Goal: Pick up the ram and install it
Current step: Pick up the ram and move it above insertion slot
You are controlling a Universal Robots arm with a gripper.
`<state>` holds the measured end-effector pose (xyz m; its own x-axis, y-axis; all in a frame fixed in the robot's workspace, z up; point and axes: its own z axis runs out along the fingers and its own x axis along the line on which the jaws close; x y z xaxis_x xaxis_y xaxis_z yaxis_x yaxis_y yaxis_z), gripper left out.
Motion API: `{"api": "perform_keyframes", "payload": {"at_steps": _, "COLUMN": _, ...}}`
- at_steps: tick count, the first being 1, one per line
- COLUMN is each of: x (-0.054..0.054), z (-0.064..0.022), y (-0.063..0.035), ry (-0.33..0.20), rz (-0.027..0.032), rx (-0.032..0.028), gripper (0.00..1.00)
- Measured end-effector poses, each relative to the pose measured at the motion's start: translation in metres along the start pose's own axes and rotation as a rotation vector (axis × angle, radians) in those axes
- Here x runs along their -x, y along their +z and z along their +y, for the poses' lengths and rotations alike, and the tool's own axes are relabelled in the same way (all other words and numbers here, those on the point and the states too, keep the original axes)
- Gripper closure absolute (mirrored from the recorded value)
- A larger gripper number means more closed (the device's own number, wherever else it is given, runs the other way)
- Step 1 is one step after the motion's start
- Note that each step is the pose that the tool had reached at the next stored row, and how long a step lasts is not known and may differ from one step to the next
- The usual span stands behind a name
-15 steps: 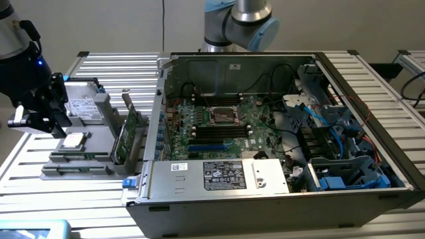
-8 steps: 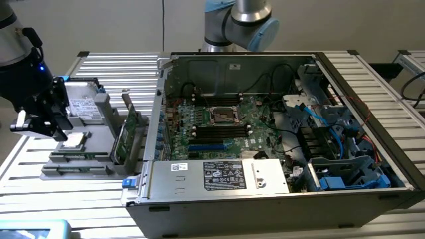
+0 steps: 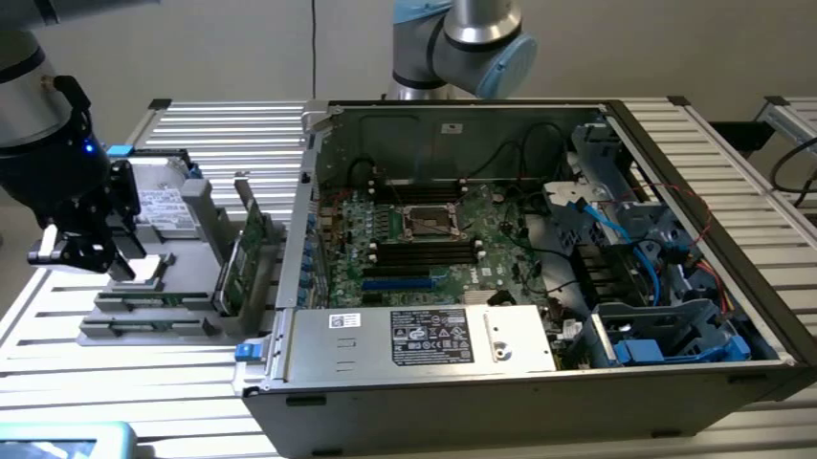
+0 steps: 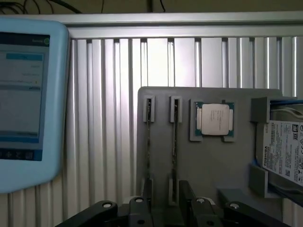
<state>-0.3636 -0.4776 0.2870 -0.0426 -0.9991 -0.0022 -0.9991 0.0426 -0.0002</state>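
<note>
Gripper (image 4: 166, 194) hung partly open and empty, the arm (image 3: 45, 158) pointed straight down at the exterior view's left above the grey holder (image 4: 213, 161), where the ram (image 4: 174, 142) stood on edge in its slot, a second stick (image 4: 148, 142) just beside

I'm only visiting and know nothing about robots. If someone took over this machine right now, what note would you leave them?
The gripper is open and holds nothing. It hangs just above the grey holder beside the computer case.
The ram stands on edge in a holder slot, untouched. A second thin stick sits in the neighbouring slot.
The black slots on the motherboard lie inside the open case, away from the gripper.
Done: nothing picked up yet.
Left: both the pick and the install.
</note>
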Motion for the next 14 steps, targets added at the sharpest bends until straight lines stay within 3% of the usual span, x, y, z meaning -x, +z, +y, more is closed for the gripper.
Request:
{"api": "perform_keyframes", "payload": {"at_steps": 7, "x": -0.009, "z": -0.0004, "y": 0.0126, "ry": 0.012, "rz": 0.0, "rx": 0.0013, "gripper": 0.64}}
{"api": "perform_keyframes", "payload": {"at_steps": 14, "x": -0.011, "z": -0.0004, "y": 0.0252, "ry": 0.022, "rz": 0.0001, "rx": 0.0014, "gripper": 0.64}}
